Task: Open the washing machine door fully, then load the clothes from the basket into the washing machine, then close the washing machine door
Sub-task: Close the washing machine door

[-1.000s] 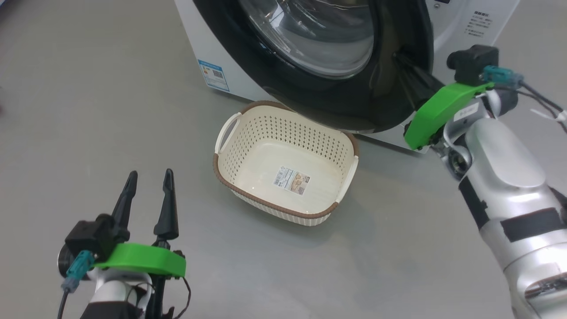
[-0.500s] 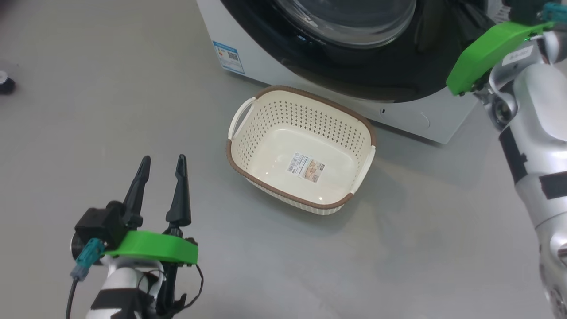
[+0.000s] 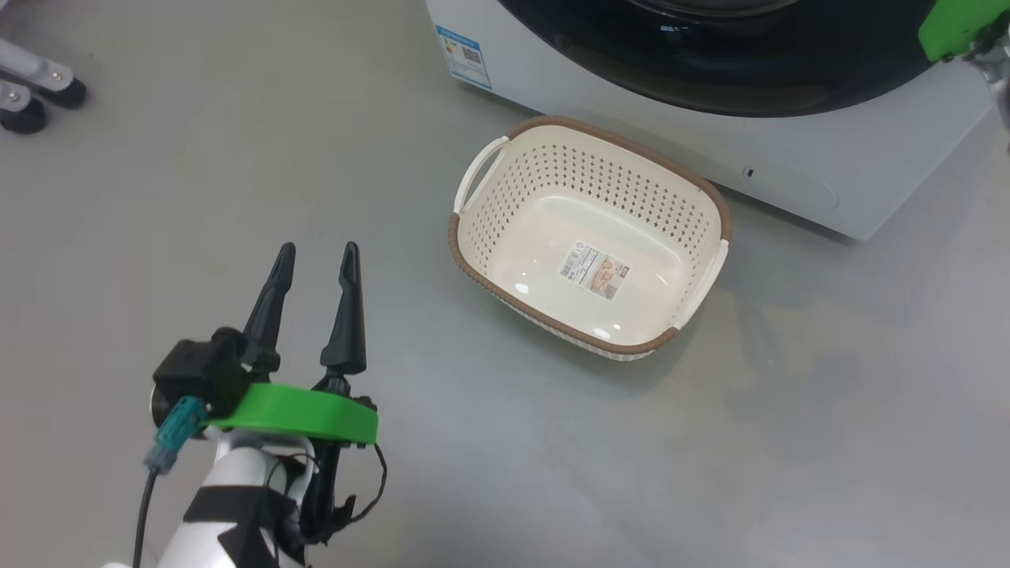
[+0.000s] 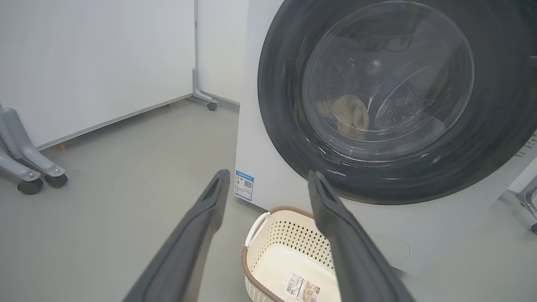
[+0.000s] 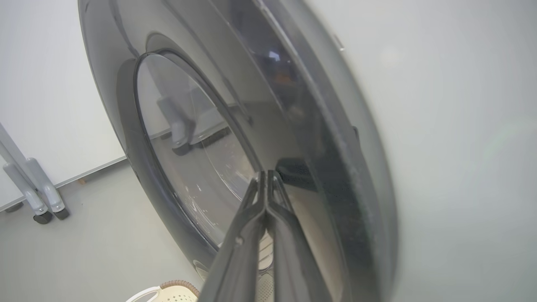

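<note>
Showing bare bottom: basket (image 3: 552,170) (sticker (image 3: 594,270) there); clothes (image 4: 350,119) inside washing machine (image 4: 254,126); left end effector (image 3: 319,251) spread, right end effector (image 5: 265,176) closed.

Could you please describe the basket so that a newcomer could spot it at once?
Find the big white washing machine on the grey floor. Just before it sits the basket. Perforated cream walls, a brown rim and a label sticker inside mark it out.

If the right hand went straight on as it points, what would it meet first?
The washing machine door, its black rim, just ahead of the shut right hand; depth unclear.
</note>
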Available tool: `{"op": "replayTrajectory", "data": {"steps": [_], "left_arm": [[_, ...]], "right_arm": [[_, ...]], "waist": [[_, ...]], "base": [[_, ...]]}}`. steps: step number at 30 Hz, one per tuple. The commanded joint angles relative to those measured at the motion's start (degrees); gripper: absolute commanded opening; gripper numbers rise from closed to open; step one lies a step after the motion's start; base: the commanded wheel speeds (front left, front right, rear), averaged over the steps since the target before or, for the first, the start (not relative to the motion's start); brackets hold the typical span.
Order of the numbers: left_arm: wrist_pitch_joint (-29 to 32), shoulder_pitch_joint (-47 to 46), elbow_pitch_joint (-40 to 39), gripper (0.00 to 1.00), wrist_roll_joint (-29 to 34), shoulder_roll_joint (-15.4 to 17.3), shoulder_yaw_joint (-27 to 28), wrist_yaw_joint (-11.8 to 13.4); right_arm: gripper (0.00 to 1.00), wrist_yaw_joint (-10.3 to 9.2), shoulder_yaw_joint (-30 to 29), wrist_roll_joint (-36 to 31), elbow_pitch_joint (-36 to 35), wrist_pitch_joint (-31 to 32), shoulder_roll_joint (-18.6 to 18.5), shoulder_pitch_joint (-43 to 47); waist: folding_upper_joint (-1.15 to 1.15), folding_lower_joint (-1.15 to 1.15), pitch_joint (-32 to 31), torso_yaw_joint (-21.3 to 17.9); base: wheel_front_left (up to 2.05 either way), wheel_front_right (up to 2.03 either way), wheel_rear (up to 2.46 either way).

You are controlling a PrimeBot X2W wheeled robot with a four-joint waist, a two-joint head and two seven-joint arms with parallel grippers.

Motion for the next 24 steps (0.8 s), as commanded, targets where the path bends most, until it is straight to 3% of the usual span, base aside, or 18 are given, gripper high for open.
{"op": "replayTrajectory", "data": {"steps": [1, 7, 11, 24], "left_arm": [[-0.63, -1.83, -1.72, 1.0, 0.09, 1.0, 2.02, -0.17], [-0.63, -1.92, -2.03, 1.0, -0.22, 0.83, 2.44, -0.18], [-0.63, -1.51, -2.05, 1.0, -0.12, 0.78, 2.99, -0.18], [-0.63, -0.52, -2.08, 1.0, 1.37, 1.77, 5.04, -0.18]], "right_arm": [[0.0, 0.19, -0.48, -0.57, -1.39, 0.07, -0.3, -3.41], [0.0, 0.19, -2.5, -3.37, 1.05, -0.37, -1.3, -5.6], [0.0, 0.19, -2.75, -4.81, 1.86, -1.25, 0.41, -5.1], [0.0, 0.19, 4.92, -1.75, -1.03, -3.48, 6.2, 2.28]], "waist": [[0.0, 0.0, 0.53, 0.67], [0.0, 0.0, 0.93, 1.72], [0.0, 0.0, 0.6, 1.44], [0.0, 0.0, -1.35, -3.0]], "base": [[0.0, 0.0, 0.0], [0.0, 0.0, 0.0], [0.0, 0.0, 0.0], [0.0, 0.0, 0.0]]}}
